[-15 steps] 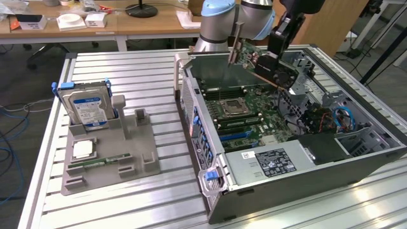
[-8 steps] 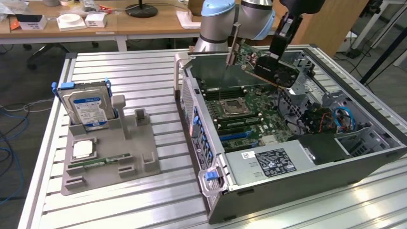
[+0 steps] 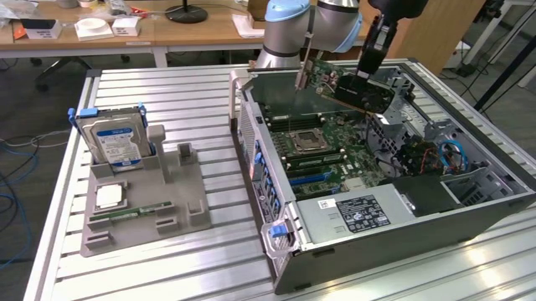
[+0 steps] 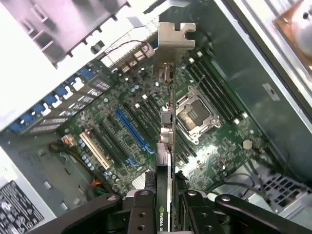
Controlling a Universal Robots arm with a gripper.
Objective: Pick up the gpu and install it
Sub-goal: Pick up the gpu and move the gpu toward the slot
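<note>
While I'm hanging over the open case (image 3: 352, 263), my gripper (image 3: 362, 78) is clamped on the gpu (image 3: 331, 78) — fingers (image 4: 141, 214) pinching it from both sides, card sticking out between them. It's up in the air above the motherboard (image 3: 335, 150), tilted in the exterior view, toward the far end of the case. I can't see it touching the board anywhere.

From the wrist view the card is edge-on, its silvery bracket (image 4: 173, 48) at the end away from me. The blue slot (image 4: 134, 131) lies off to one side of it and the cpu socket (image 4: 195, 114) to the other.

Outside the case, on the exterior view's left, a grey holder (image 3: 159, 200) sits on the table (image 3: 167, 81) — hard drive (image 3: 117, 138) standing upright at its far end, memory stick (image 3: 130, 215) lying flat nearer the front.
</note>
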